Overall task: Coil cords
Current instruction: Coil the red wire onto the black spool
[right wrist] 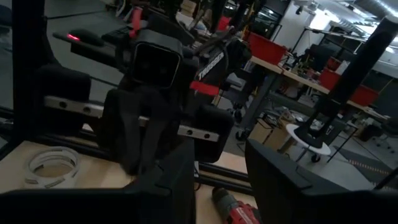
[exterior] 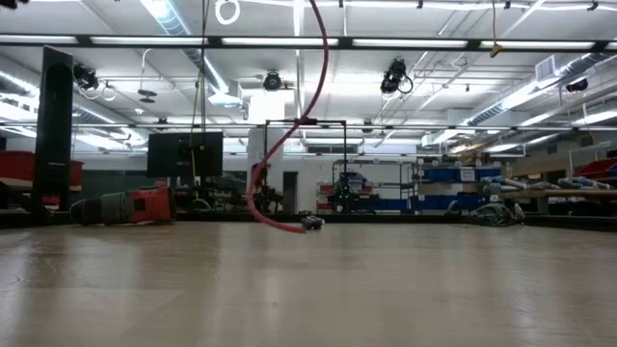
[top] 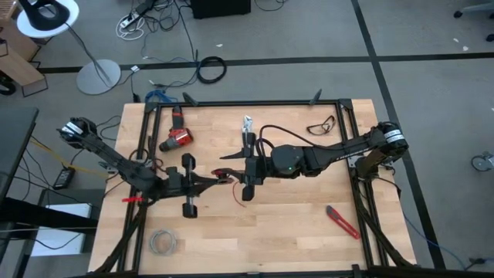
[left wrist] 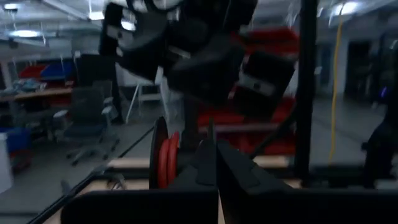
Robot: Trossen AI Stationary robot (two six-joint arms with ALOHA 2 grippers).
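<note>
L tool (top: pixel 218 177) pressed together, pinching red cord (top: pixel 241 191) at desk (top: pixel 293 224) centre, cord hanging off it w/ loose end down to desk, R tool (top: pixel 248 171) spread, just beside L tool, facing it, red drill (top: pixel 177 137) far left

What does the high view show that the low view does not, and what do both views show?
Only the high view shows the two arms meeting over the table: the left gripper shut on the red wire, the right gripper facing it, plus the safety glasses, the red cutter and the pale wire coil.

Only the low view shows the room behind the table, with ceiling lights, and the wire hanging down in a long curve.

Both show the red wire and the red drill.
</note>
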